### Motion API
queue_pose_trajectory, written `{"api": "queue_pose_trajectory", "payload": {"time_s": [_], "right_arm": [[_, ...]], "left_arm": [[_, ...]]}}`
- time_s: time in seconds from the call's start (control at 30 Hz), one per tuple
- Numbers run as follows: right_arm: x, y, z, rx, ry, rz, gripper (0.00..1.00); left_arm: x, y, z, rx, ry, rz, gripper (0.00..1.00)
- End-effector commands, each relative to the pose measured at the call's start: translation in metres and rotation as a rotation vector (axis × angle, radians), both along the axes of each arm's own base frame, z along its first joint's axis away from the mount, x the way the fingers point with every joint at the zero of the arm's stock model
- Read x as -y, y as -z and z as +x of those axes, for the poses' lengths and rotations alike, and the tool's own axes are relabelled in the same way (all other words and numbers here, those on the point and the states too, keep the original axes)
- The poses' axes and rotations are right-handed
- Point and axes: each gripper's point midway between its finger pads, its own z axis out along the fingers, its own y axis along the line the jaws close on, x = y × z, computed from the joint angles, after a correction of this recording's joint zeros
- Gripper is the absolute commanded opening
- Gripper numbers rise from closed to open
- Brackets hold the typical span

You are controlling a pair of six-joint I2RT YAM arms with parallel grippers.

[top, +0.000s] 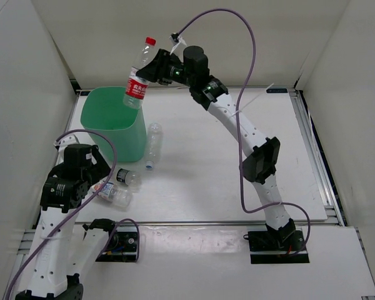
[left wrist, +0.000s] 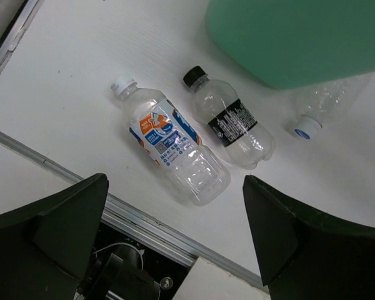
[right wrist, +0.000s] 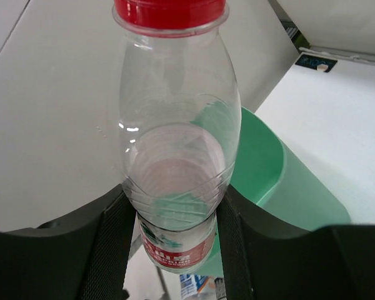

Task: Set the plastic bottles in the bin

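One empty red-capped bottle (right wrist: pixel 175 156), light, thin-walled and easily crushed, sits pinched near its label between my right fingers (right wrist: pixel 112 250) above the bin (top: pixel 125 144); my left fingers (left wrist: pixel 62 219) gape wide.

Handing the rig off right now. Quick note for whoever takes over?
Right claw: shut on the red-capped bottle, held above the bin at its rim, not released.
Left claw: open and empty, above the blue-white labelled bottle and the dark-capped bottle, both lying on the table near the bin.
Unlabelled bottle: lying beside the bin.
Done: no bottle seen in the bin.
Left: drop this one, then the other three.
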Motion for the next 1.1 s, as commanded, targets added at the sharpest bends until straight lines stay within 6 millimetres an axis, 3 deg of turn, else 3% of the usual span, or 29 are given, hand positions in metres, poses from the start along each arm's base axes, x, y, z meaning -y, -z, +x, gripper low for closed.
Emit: {"api": "queue_pose_trajectory", "payload": {"time_s": [0.0,0.2,0.37,0.6,0.7,0.73,0.77,0.87,0.93,0.97,1.07], "right_arm": [[-0.013,-0.057,-0.013,0.258,0.064,0.079,0.38],[-0.032,-0.049,-0.027,0.274,0.047,0.065,0.40],[-0.047,-0.025,-0.033,0.268,0.026,0.005,0.43],[-0.045,0.011,-0.039,0.243,0.002,-0.139,0.99],[-0.031,-0.012,-0.050,0.301,0.003,-0.157,1.00],[-0.025,-0.010,-0.052,0.298,0.007,-0.186,1.00],[-0.011,-0.030,-0.055,0.322,0.048,-0.184,1.00],[0.016,-0.042,-0.066,0.336,0.097,-0.233,1.00],[0.037,-0.037,-0.062,0.291,0.126,-0.275,1.00],[0.046,-0.044,-0.070,0.289,0.126,-0.277,1.00],[0.069,-0.021,-0.073,0.173,0.156,-0.336,1.00]], "left_arm": [[0.010,-0.011,0.000,0.019,0.058,-0.008,1.00],[0.018,-0.011,-0.001,-0.002,0.128,0.014,1.00],[0.023,-0.012,-0.002,0.005,0.163,0.018,1.00],[0.026,-0.022,0.003,0.052,0.152,-0.013,1.00],[0.029,-0.020,0.008,0.081,0.120,-0.051,1.00],[0.031,-0.016,0.011,0.085,0.111,-0.059,1.00],[0.033,-0.015,0.012,0.095,0.107,-0.079,1.00],[0.035,-0.004,0.012,0.090,0.067,-0.117,1.00],[0.034,0.005,0.013,0.104,-0.009,-0.161,1.00],[0.030,0.019,0.007,0.082,-0.055,-0.163,1.00],[0.020,0.035,0.000,0.084,-0.221,-0.206,1.00]]}}
